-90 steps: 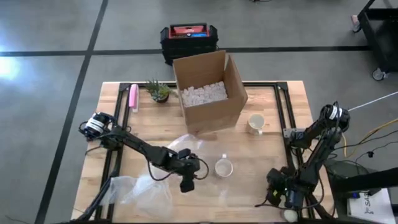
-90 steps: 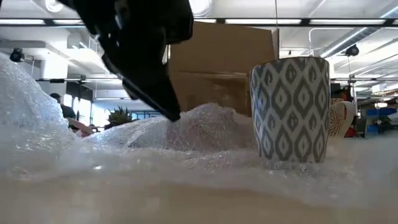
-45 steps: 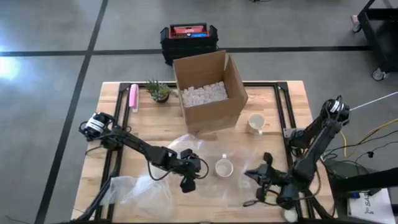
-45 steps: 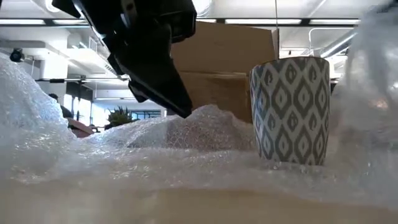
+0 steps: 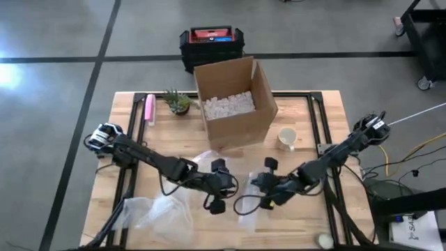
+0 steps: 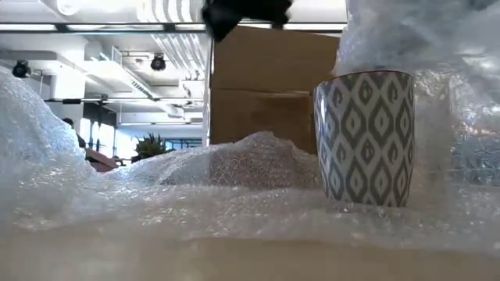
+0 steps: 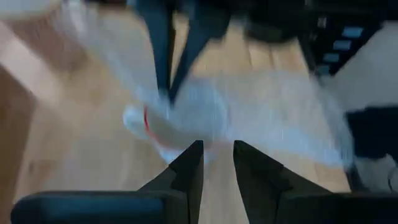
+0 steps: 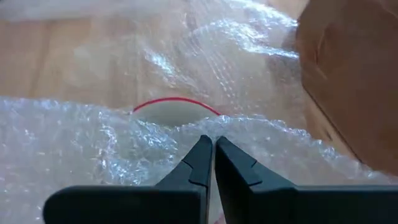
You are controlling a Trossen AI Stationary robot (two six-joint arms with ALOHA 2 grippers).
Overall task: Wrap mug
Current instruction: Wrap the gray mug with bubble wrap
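The mug (image 6: 363,140), grey-patterned with a red rim (image 8: 176,106), stands upright on a sheet of bubble wrap (image 6: 156,187) in the table's near middle. My right gripper (image 5: 256,185) is at the mug's right side, shut on the wrap's right part, which now hangs over the mug. My left gripper (image 5: 232,185) hovers just left of the mug, raised off the wrap. Its fingers (image 7: 194,163) are slightly open with nothing between them. My right gripper pinches an edge of the bubble wrap (image 8: 205,127) between its two shut fingers. It comes from the table's right side, slanting down. The lifted part (image 6: 414,47) is draped over the mug's rim and right side, and the rest of the sheet lies on the table.
An open cardboard box (image 5: 233,104) with white packing pieces stands at the far middle. A second mug (image 5: 286,138) is to its right. A small plant (image 5: 179,102) and a pink item (image 5: 148,109) are at the far left. More bubble wrap (image 5: 160,213) lies near left.
My right gripper has travelled from the table's near right corner toward the mug. It has drawn the wrap's right part up and folded it over the mug. My left gripper has risen off the wrap beside the mug. The mug has stayed in place.
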